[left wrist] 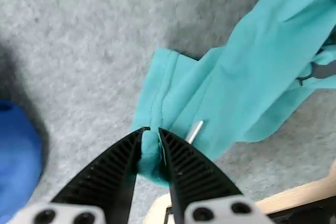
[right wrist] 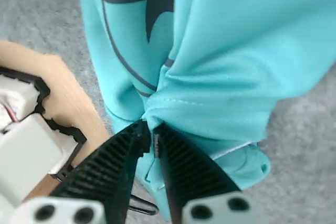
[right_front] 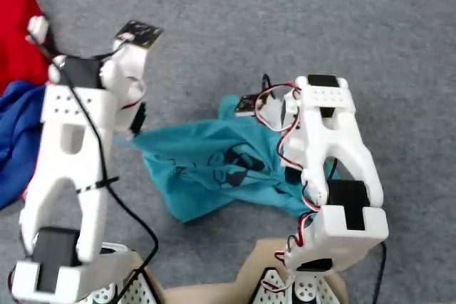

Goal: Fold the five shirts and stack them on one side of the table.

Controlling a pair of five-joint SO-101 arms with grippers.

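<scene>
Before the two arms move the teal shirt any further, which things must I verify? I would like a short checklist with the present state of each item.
1. Left gripper shut on the hem of the teal shirt: ok.
2. Right gripper shut on a bunched fold of the teal shirt: ok.
3. Teal shirt spread flat on the grey table: not ok, it is bunched and creased.
4. Teal shirt apart from the blue shirt and the red shirt: ok.
5. Each grip holds a single layer of fabric: cannot tell.
</scene>
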